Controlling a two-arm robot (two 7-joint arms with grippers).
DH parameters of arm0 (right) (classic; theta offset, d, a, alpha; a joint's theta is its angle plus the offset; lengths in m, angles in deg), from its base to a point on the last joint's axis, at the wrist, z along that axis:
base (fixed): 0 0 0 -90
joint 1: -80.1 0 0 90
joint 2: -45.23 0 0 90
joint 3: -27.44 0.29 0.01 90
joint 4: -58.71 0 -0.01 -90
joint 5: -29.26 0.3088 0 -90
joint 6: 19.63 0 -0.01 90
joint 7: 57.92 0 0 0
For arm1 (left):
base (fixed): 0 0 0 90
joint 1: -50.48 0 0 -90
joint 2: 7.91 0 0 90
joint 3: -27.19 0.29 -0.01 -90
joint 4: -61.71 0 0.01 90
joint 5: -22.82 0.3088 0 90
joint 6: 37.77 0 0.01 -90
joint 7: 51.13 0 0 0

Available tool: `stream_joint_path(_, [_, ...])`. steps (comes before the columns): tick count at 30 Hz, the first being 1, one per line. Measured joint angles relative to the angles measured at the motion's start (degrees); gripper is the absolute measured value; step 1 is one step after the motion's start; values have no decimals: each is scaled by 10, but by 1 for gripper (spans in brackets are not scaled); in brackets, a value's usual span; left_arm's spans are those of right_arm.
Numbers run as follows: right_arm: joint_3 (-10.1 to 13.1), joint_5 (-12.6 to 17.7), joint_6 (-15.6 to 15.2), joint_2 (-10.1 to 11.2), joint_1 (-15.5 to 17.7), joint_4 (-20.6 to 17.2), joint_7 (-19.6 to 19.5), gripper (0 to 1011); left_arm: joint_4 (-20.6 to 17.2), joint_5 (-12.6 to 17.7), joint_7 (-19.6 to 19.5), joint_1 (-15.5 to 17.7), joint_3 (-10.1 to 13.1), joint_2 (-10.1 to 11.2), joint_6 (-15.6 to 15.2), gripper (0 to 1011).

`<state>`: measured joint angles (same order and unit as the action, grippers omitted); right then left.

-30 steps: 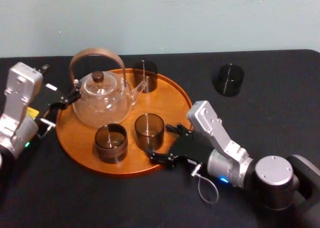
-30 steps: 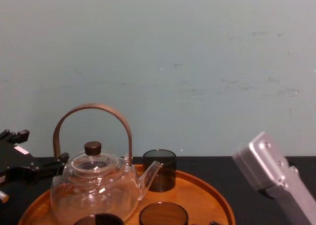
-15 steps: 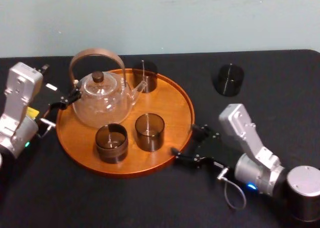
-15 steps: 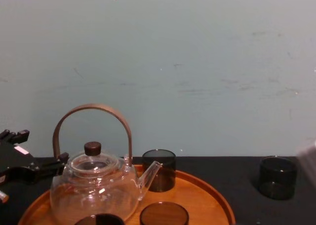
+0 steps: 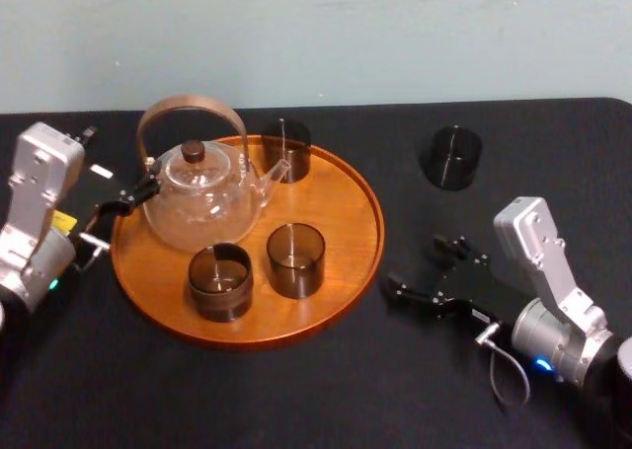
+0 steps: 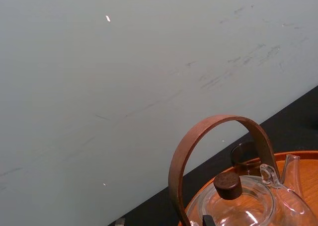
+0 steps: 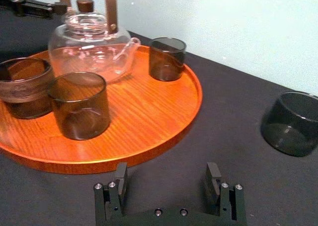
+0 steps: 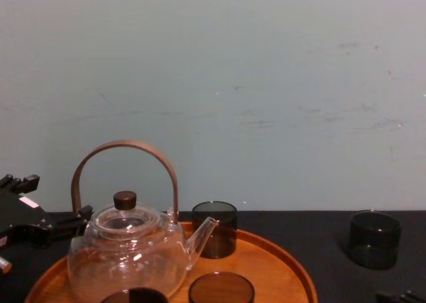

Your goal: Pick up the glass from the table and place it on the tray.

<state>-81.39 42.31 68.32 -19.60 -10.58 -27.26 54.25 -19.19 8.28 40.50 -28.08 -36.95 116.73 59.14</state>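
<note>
The wide matte black table (image 5: 296, 400) lies under everything in front of me. On its left half sits the large round orange-brown wooden tray (image 5: 348, 207) with a low raised rim.

The biggest thing on the tray is the clear glass teapot (image 5: 202, 204). It has an arched brown wooden handle and a dark knob on its lid. It stands at the tray's back left, spout pointing right.

Three short dark cylinder glasses stand upright on the tray with it. The back glass (image 5: 286, 150) is just beside the spout. The front middle glass (image 5: 295, 260) and the front left glass (image 5: 219, 282) stand near each other but apart.

The lone dark smoky glass (image 5: 454, 157) I am meant to move stands upright on the bare table. It is well to the right of the tray and toward the far edge.

My right gripper (image 5: 417, 268) sits low over the table, just off the tray's front right rim and nearer to me than the lone dark smoky glass. It is well apart from that glass. Its jaws are spread wide with nothing between them.

My left gripper (image 5: 123, 204) is at the tray's left edge, just beside the teapot. It is open.
</note>
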Motion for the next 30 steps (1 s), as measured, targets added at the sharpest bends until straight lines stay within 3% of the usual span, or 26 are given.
stream_joint_path(13, [33,-2,3,-6,-6,20,-26,1002,0,0,0,0,0,0,0,1009])
stream_joint_path(19, [59,2,-3,-14,-27,48,-36,1002,0,0,0,0,0,0,0,1010])
stream_joint_path(30, [79,3,-10,-26,-60,85,-42,1002,0,0,0,0,0,0,0,1010])
